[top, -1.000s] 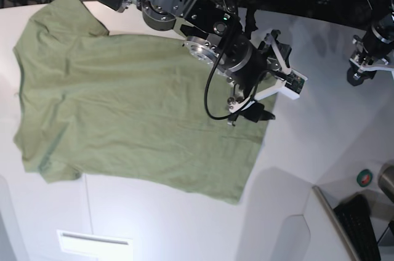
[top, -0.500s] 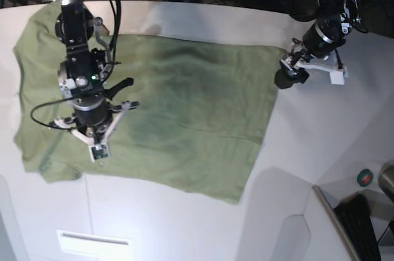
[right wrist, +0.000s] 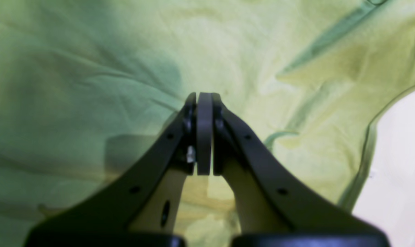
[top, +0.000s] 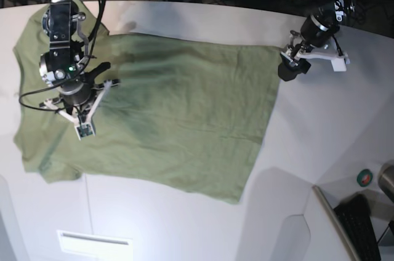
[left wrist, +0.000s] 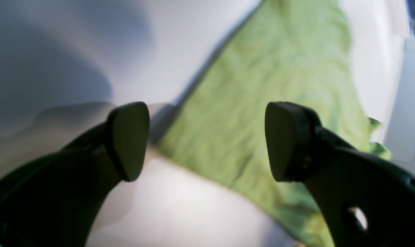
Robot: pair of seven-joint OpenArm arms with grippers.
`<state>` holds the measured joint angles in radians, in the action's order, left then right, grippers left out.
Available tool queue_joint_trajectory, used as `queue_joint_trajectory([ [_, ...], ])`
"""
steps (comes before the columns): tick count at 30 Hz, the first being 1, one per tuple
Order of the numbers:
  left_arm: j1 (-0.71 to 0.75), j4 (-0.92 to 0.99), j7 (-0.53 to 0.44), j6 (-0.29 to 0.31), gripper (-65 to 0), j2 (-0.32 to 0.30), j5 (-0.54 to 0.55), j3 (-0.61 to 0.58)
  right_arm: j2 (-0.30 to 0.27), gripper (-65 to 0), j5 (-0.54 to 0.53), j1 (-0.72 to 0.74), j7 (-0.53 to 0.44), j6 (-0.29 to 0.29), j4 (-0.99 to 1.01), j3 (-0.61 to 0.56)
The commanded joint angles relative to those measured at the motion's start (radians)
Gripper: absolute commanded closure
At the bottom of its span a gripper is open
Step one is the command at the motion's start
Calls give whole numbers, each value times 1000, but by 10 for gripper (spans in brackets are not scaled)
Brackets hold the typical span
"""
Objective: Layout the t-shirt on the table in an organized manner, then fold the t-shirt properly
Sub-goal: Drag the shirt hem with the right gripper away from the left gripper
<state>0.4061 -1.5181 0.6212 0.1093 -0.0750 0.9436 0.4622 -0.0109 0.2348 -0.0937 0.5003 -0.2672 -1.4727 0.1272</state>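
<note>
One t-shirt point(top: 166, 113), one table point(top: 320, 132), two arms, each with one gripper.

The t-shirt is sage green, short-sleeved, spread nearly flat across the left and centre of the base frame. Its hem runs down the right side; one sleeve reaches the upper left corner, the other lies at lower left. Soft wrinkles cross the cloth, and small folds show near one sleeve in the right wrist view.

The right gripper point(right wrist: 204, 133) sits at left of the base frame, over the shirt's sleeve end, jaws pressed fully together with no cloth between them. The left gripper point(left wrist: 207, 140) hangs at upper right, by the shirt's hem corner, jaws wide apart and holding nothing.

The table is white and smooth, bare around the shirt's edges.
</note>
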Motion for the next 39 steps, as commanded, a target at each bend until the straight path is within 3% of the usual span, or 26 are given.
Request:
queue_joint_trajectory([
  [1, 15, -14, -4, 16, -495, 2, 15, 8, -10, 0, 2, 16, -19, 4, -21, 4],
  [6, 58, -8, -4, 16, -495, 8, 8, 28, -10, 0, 2, 16, -19, 4, -21, 4],
  [14, 9, 87, -4, 16, -495, 10, 12, 14, -10, 0, 2, 16, -19, 4, -21, 4],
  [18, -13, 92, -4, 16, -494, 5, 10, -56, -13, 0, 2, 7, -19, 4, -29, 15],
  [29, -65, 215, -4, 16, -489, 8, 13, -108, 15, 0, 1, 19, -19, -1, -70, 277],
  [31, -71, 219, -4, 16, -448, 7, 15, -110, 15, 0, 1, 18, -19, -1, -76, 300],
  [35, -75, 199, -4, 16, -272, 8, 16, -112, 16, 0, -4, 18, -18, -1, -78, 397],
  [39, -74, 196, -4, 16, -120, 5, 16, -112, 10, 0, -199, 2, -10, -2, -76, 539],
])
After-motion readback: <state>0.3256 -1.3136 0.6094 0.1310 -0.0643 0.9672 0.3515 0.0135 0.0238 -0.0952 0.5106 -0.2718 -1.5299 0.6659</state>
